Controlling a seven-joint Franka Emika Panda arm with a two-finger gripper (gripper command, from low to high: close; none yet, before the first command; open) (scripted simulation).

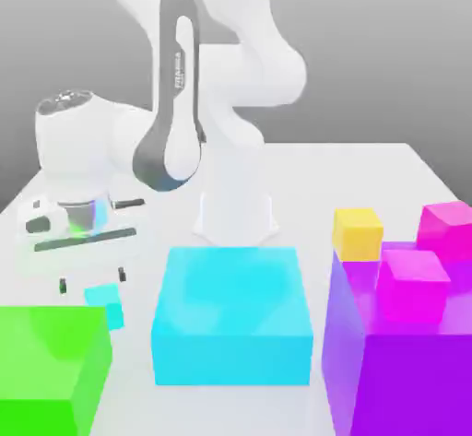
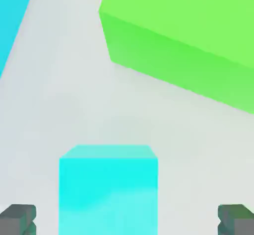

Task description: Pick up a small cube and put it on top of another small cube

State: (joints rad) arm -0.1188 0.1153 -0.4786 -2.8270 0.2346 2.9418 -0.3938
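Note:
The small cube (image 1: 104, 301) is tiny and cyan and sits on the white table at the exterior view's left, between the green block and the big cyan block. My gripper (image 1: 92, 280) hangs just above it, open, with one dark fingertip (image 1: 63, 286) on each side. In the hand view the small cube (image 2: 108, 189) stands between the fingertips (image 2: 17, 219) of my gripper (image 2: 126, 220), with a gap on both sides. A small yellow cube (image 1: 358, 233) rests at the exterior view's right, on top of the purple block.
A big green block (image 1: 46, 370) lies close to the small cube, and a big cyan block (image 1: 230, 319) sits in the middle. A big purple block (image 1: 406, 370) at the right carries a magenta cube (image 1: 412, 284). Another magenta cube (image 1: 447, 227) stands behind it.

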